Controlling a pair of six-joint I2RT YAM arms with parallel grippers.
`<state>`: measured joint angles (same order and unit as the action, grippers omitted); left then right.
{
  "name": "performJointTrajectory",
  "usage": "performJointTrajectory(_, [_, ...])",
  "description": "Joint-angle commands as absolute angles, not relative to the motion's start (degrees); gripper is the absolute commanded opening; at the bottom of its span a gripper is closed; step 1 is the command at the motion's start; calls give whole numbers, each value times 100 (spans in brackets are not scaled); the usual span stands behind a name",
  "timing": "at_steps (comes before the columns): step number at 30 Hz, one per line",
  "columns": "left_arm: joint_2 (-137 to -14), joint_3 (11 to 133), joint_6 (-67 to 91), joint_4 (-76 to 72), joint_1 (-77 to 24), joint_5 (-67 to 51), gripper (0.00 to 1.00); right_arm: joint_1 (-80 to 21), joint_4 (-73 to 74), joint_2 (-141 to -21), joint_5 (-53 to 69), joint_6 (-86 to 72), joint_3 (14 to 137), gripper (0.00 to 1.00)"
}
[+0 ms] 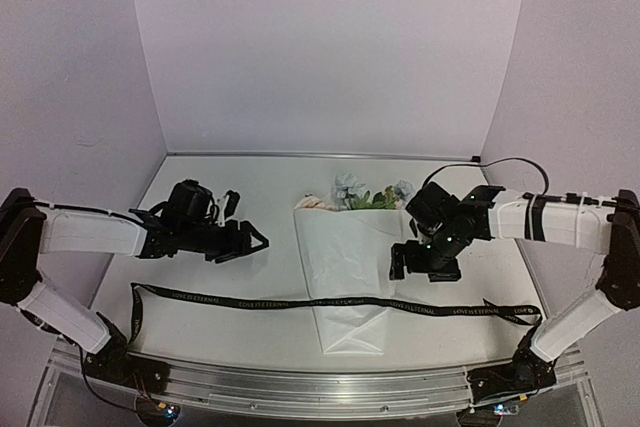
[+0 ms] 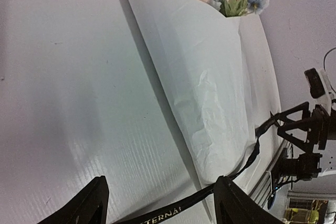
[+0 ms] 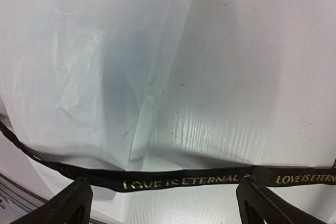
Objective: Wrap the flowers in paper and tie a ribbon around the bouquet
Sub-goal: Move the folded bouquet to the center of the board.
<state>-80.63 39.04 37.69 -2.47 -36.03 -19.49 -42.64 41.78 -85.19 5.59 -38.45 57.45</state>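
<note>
Top view: white worktop [image 1: 230, 187], lilac walls [image 1: 320, 47]; bouquet [image 1: 345, 267] lying at centre, ribbon [image 1: 260, 301] stretched across its narrow end.
Left wrist: left gripper [image 2: 163, 205] fingers spread, empty.
Right wrist: right gripper [image 3: 163, 205] fingers released above the ribbon, which reads "LOVE IS ETERNAL".

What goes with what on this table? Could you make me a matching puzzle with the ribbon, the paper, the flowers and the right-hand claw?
Things:
1. ribbon
2. paper
3. flowers
4. right gripper

Descriptions:
A. white, folded into a cone
B. open, above the paper's right edge
C. black, stretched left to right across the cone's narrow end
D. poking out of the cone's wide far end

Pairs: 1-C, 2-A, 3-D, 4-B
</note>
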Motion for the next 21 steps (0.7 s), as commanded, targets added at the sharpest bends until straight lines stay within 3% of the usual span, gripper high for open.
performJointTrajectory(1, [-8856,4545,3887,-1152,-4024,-2348,71,-4082,3310,-8944,695,-4214,5933,98])
performJointTrajectory(9, [-9972,5109,4120,-1467,-4284,-2667,65,-3732,1922,-9624,1382,-4790,5618,91])
performJointTrajectory(21, [-10857,5738,4337,-1145,-4422,-2681,56,-3647,1497,-9969,1694,-5092,5390,72])
